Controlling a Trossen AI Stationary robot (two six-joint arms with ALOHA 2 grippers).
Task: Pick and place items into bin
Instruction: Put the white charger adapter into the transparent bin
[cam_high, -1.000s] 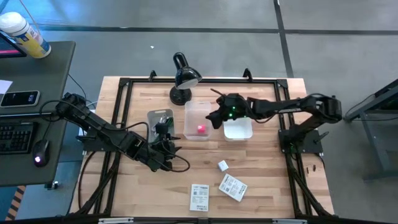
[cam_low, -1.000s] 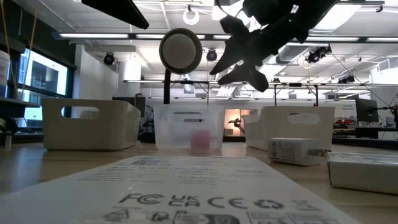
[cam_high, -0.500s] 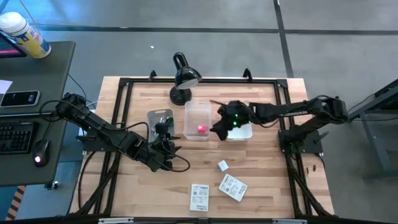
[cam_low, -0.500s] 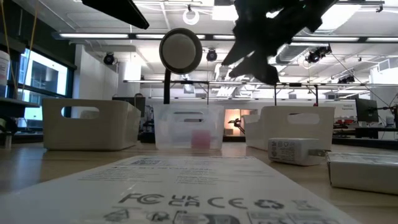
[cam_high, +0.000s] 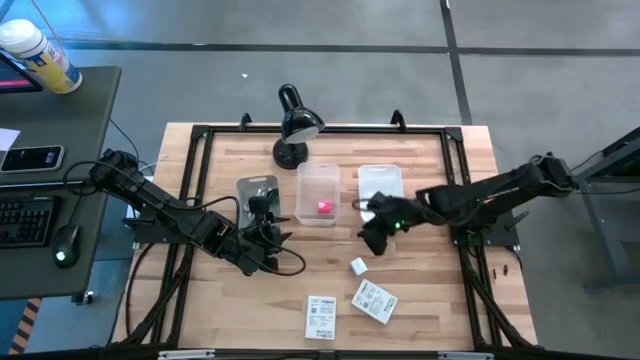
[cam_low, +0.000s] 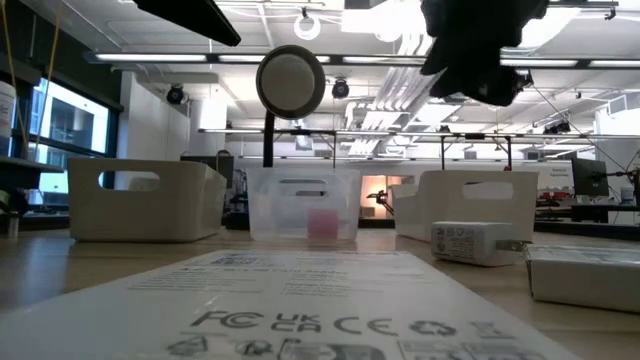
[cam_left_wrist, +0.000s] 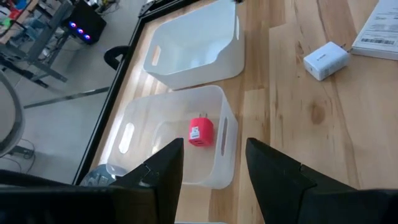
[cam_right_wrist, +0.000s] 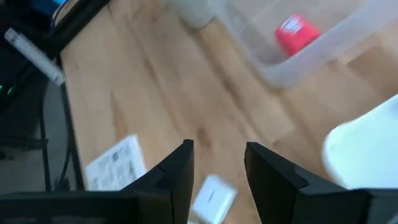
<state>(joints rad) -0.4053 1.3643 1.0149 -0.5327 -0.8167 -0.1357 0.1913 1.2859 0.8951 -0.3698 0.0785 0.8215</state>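
On the left of the wooden tabletop (cam_high: 420, 290), the left claw (cam_high: 262, 243) hangs high just in front of a grey bin (cam_high: 257, 193) that holds dark, tangled cords (cam_high: 262, 192). Its two fingers (cam_left_wrist: 168, 171) stand apart with nothing between them, and a black cable (cam_high: 290, 266) loops beside it. A black desk lamp (cam_high: 296, 122) stands at the far edge, behind the bins.

Next along, in the middle of the row, sits a clear plastic bin (cam_high: 318, 194) with a pink-red plug-shaped block (cam_high: 324, 207) lying on its floor. A white bin (cam_high: 381, 184) stands just right of the clear one; nothing can be made out inside it.

The right claw (cam_high: 372, 232) hangs above the tabletop in front of the white bin, nearer the front edge than the bins are. Its fingers (cam_right_wrist: 177, 174) are spread and empty. A small white charger block (cam_high: 358, 266) lies on the wood just in front of this claw, untouched.

Near the front edge lie two white printed packets, one (cam_high: 320, 317) flat and squared to the edge, the other (cam_high: 375, 301) just right of it and turned at an angle, close to the white block.
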